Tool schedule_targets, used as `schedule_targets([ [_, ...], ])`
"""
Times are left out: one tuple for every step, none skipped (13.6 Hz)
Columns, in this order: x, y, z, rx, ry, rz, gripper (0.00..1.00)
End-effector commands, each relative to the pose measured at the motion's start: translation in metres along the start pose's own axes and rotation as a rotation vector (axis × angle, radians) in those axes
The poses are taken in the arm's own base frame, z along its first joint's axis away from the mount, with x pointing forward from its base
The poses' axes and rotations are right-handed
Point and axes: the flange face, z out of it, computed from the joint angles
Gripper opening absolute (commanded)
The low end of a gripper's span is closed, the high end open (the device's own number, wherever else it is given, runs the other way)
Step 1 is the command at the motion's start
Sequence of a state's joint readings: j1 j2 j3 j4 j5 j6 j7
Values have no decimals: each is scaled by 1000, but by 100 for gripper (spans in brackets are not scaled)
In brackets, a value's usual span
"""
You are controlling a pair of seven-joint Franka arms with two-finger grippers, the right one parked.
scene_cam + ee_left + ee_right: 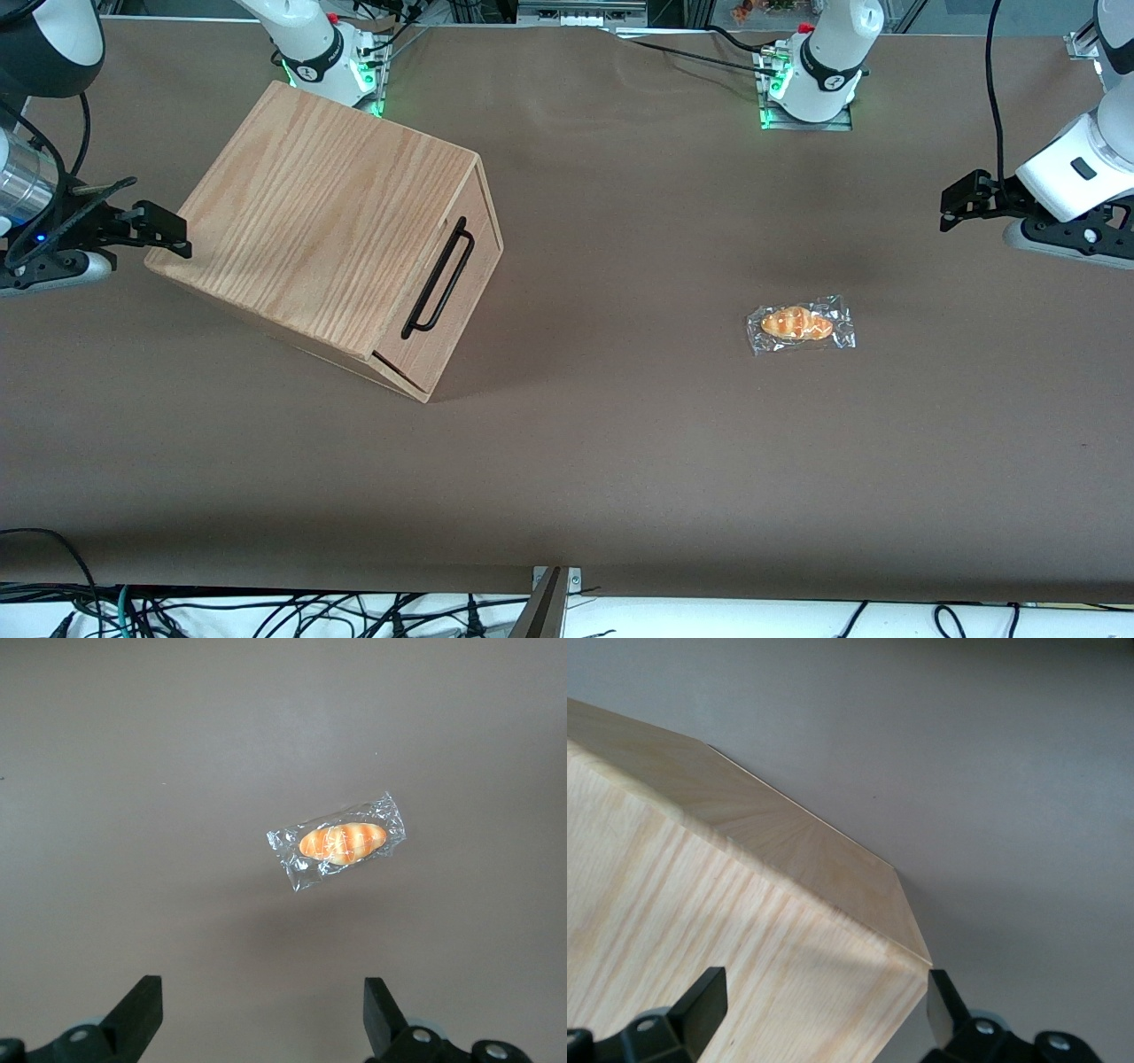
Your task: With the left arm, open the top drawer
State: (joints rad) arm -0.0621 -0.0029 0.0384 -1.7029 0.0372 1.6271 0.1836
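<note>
The top drawer (462, 282) sits shut in its oak-grain casing (328, 221), toward the parked arm's end of the table. Its long black bar handle (438, 279) runs along the pale wood front. The left arm's gripper (961, 202) hangs above the table at the working arm's end, a long way from the drawer. It is open, with its fingers (142, 1010) wide apart and nothing between them (261, 992). The drawer does not show in the left wrist view, which holds only the brown tabletop and a wrapped bread roll.
A bread roll in clear wrapping (800, 324) (341, 842) lies on the brown tabletop (620, 443) between the drawer and the working arm, nearer the arm. The casing's top corner (744, 930) fills the lower left of the right wrist view. Cables hang past the table's front edge.
</note>
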Motion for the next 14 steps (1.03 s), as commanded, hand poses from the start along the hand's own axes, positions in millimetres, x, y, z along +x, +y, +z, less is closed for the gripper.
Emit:
schedule_targets([
  [10,6,10,-37,-14,10,100],
  [13,12,14,-72,-15,13,100],
  [19,25,22,-105,-27,24,100],
  [24,41,27,-127,-35,46,100],
  [29,54,34,-166,-45,56,100],
  [36,73,45,-231,-59,67,100],
  [43,101,56,-284,-76,95,100],
  [48,132,63,-311,-91,121,100],
  [55,163,65,-338,-101,132,100],
  [65,197,69,-368,-115,126,100],
  [77,228,71,-389,-118,113,100],
  [88,259,74,-400,-106,89,100],
  [95,294,84,-409,-102,47,100],
  [100,324,96,-409,-88,3,100],
])
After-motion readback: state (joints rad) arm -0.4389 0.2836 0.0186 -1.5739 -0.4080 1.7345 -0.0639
